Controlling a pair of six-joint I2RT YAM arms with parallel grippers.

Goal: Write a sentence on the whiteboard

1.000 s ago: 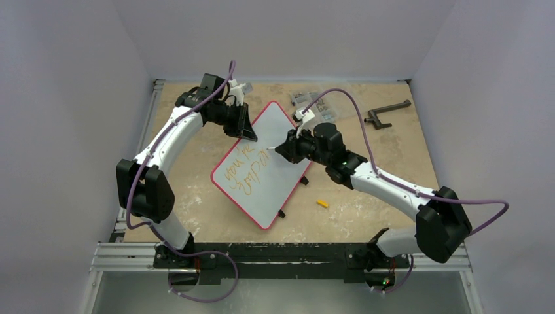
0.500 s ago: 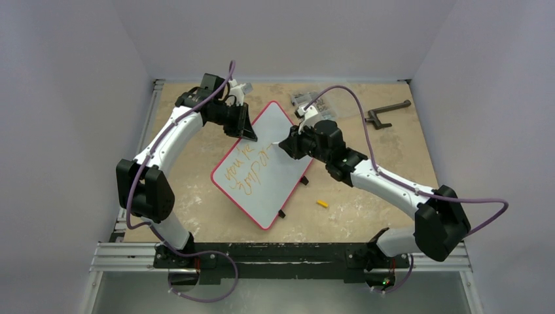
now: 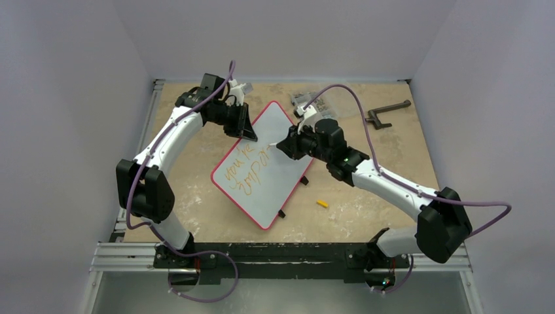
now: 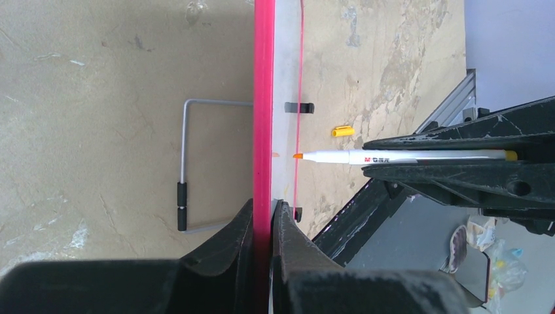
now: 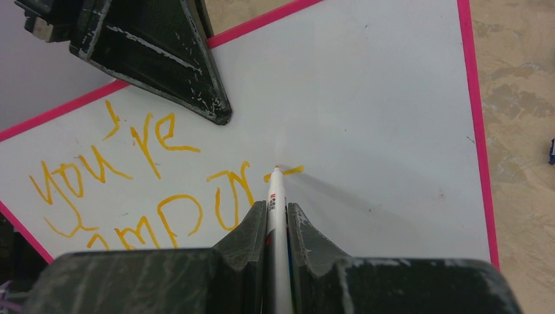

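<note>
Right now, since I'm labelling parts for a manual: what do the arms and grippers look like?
The left arm and right arm: white curved shells, black joints, a purple cable each. The left gripper and right gripper: black wedge-shaped fingers, scuffed pale.

- The sentence (image 5: pixel 157 176) on the whiteboard (image 5: pixel 379 98) is read as "you're" at 9 o'clock, with "mpor" below at 7 o'clock, its start cut off.
- Print on the marker (image 4: pixel 406 157) cannot be read.

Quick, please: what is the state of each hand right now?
Left hand: closed on the red rim of the whiteboard.
Right hand: closed, holding the marker.
</note>
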